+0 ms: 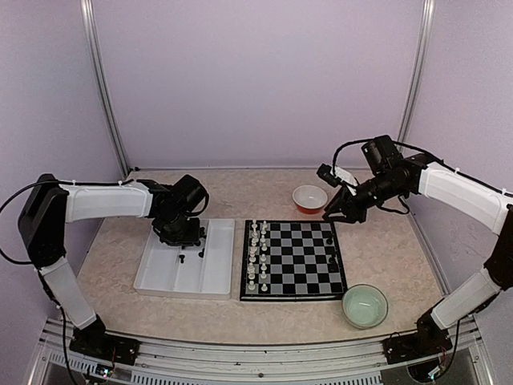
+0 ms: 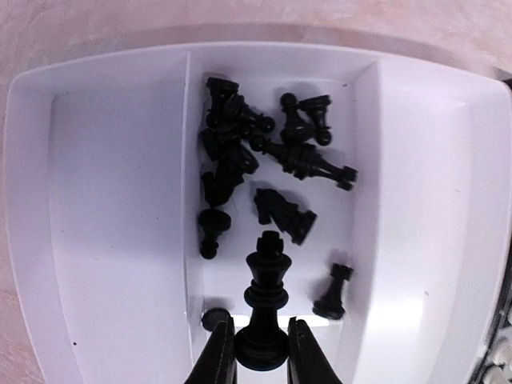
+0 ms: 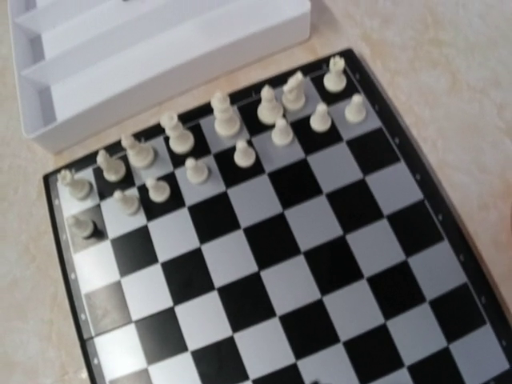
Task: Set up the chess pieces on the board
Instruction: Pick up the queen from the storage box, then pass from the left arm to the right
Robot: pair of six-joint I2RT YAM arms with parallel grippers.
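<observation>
My left gripper [image 2: 262,350] is shut on the base of a black king [image 2: 268,292], held over the middle compartment of the white tray [image 2: 112,200]. Several black chess pieces [image 2: 300,160] lie jumbled in that compartment, and a black rook [image 2: 334,294] stands near the king. In the top view the left gripper [image 1: 181,231] is over the tray [image 1: 160,277]. The board [image 1: 298,261] carries two rows of white pieces [image 1: 256,253] on its left side, also seen in the right wrist view [image 3: 226,120]. A black piece [image 1: 329,239] stands near its right edge. My right gripper [image 1: 333,212] hovers above the board's far right corner; its fingers do not show in the right wrist view.
A red bowl [image 1: 309,198] stands just behind the board's far right corner, close to the right gripper. A green bowl [image 1: 365,305] stands at the board's near right corner. The tray's edge [image 3: 160,56] lies beside the board [image 3: 320,264].
</observation>
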